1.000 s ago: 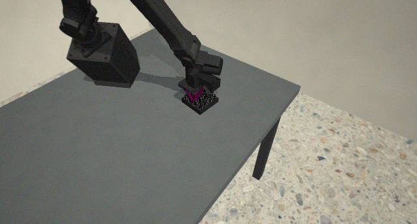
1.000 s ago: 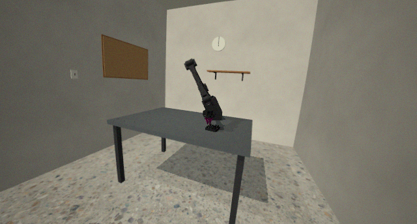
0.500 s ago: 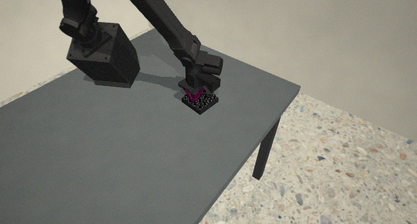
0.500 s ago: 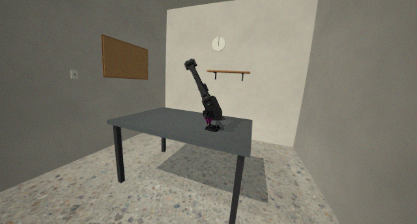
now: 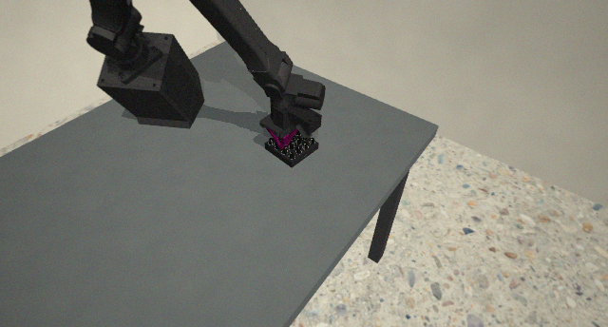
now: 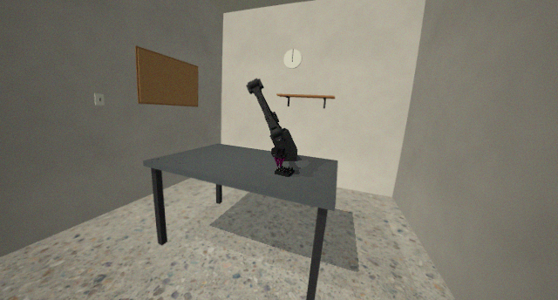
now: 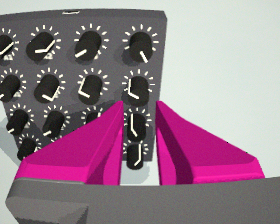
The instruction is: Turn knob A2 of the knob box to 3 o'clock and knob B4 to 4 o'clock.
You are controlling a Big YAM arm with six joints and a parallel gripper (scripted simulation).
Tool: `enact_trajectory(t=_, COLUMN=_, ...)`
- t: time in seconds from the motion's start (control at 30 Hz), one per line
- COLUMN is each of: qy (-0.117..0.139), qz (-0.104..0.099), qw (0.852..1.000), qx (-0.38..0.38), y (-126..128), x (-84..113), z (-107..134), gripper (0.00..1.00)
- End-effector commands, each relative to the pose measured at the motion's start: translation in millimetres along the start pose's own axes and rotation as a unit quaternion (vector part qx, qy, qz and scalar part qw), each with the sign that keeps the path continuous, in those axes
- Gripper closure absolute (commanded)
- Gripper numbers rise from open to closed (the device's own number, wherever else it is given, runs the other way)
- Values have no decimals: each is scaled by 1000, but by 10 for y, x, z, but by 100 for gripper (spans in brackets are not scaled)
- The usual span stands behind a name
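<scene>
- Claw [image 5: 283,146] [image 6: 279,167] [image 7: 139,111] slightly open, gripping nothing.
- Knob box [image 5: 292,163] [image 6: 284,173] [image 7: 112,70] on the table [image 5: 190,199] [image 6: 244,173], below the claw.
- In the wrist view, a magenta finger [image 7: 81,145] hides D2, D3 and part of C3; A1 is cut off.
</scene>
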State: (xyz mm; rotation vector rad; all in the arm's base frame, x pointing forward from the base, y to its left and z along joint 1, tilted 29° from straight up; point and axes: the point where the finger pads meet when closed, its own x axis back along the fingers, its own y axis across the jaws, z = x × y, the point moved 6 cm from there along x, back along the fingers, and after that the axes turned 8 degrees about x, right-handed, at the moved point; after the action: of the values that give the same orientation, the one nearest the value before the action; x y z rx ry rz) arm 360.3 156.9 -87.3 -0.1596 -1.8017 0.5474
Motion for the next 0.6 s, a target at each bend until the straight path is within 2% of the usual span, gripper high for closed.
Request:
enact_trajectory(t=0.0, qy=-21, qz=-9, qw=1000, qx=-6, y=127, x=76, z=-165, gripper=82)
enact_trajectory(t=0.57, qy=-20, qz=-8, qw=1000, qx=-6, y=122, x=76, z=-166, gripper=82)
